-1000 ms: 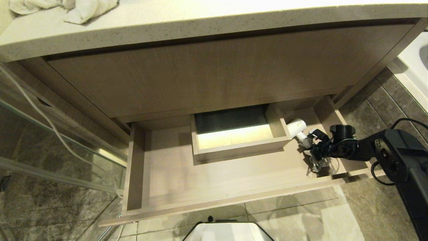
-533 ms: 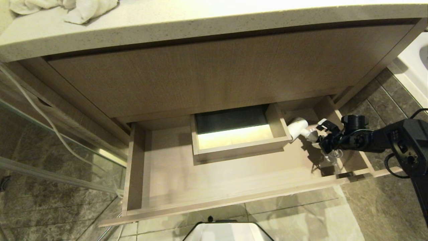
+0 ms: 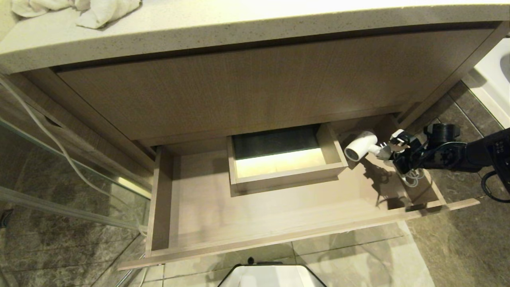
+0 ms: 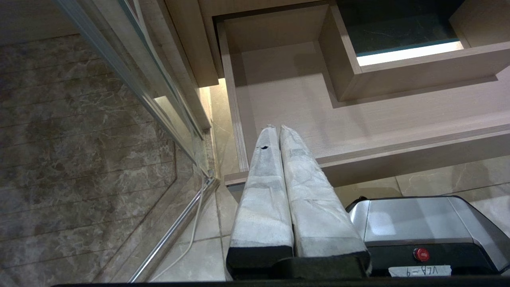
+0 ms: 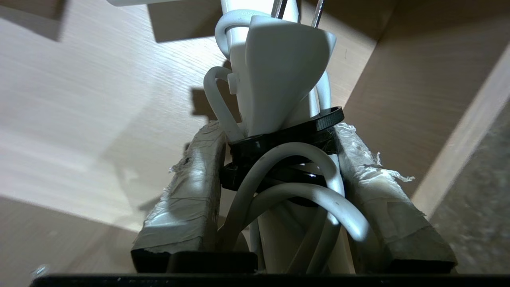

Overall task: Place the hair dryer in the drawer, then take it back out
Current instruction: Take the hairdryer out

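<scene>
Right end effector [image 3: 392,149] clamped on dryer [image 3: 360,145] handle, cord [image 5: 295,175] bundled into the same grip so nothing trails. Dryer held clear of the floor at the right end of the open drawer [image 3: 279,235], barrel pointing toward the boxed cut-out [image 3: 287,175]. Probably the take-out leg. Left end effector [image 4: 277,131] empty, pads pressed together, parked near the drawer's left front corner.

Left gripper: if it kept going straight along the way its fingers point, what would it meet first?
Probably the drawer: the shut left gripper aims over its front rail toward the bare floor near the corner, though depth is uncertain.
</scene>
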Motion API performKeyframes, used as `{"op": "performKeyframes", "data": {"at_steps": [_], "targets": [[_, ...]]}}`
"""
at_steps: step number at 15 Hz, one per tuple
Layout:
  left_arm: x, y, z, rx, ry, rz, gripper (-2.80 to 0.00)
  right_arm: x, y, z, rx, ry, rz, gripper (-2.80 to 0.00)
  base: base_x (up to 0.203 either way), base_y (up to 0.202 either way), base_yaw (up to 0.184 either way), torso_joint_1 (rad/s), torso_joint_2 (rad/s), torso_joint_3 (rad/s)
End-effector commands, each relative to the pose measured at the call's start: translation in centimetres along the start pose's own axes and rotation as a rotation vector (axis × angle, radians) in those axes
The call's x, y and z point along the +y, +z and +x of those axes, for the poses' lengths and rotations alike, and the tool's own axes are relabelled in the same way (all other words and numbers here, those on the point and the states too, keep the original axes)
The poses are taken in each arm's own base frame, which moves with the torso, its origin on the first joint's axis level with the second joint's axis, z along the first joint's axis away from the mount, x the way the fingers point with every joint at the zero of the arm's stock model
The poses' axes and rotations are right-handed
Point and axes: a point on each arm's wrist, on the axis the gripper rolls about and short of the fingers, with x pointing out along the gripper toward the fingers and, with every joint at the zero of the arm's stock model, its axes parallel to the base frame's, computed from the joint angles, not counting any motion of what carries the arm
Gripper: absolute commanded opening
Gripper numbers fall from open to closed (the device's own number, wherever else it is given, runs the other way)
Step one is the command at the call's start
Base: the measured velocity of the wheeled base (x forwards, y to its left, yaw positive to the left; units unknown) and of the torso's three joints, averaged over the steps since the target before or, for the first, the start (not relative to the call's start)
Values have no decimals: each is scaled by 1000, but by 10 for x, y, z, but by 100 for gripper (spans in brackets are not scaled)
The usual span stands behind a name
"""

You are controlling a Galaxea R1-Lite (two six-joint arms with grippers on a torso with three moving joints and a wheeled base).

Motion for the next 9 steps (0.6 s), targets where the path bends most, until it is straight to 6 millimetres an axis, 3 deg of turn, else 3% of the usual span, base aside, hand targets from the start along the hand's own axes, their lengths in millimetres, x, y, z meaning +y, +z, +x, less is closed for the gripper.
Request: {"op": "performKeyframes", "data": {"at_steps": [1,4,9], "targets": [[0,0,0,0,0,0,-280,-4,16,-21,-18,-13,-12,-280,0,0,0,0,0,0],[0,0,0,0,0,0,-280,-7,27,-37,-24,-22,-15,-280,0,0,0,0,0,0],[0,0,0,1,0,0,-280,-5,52,-101,-9,-18,-9,-280,0,0,0,0,0,0]]}}
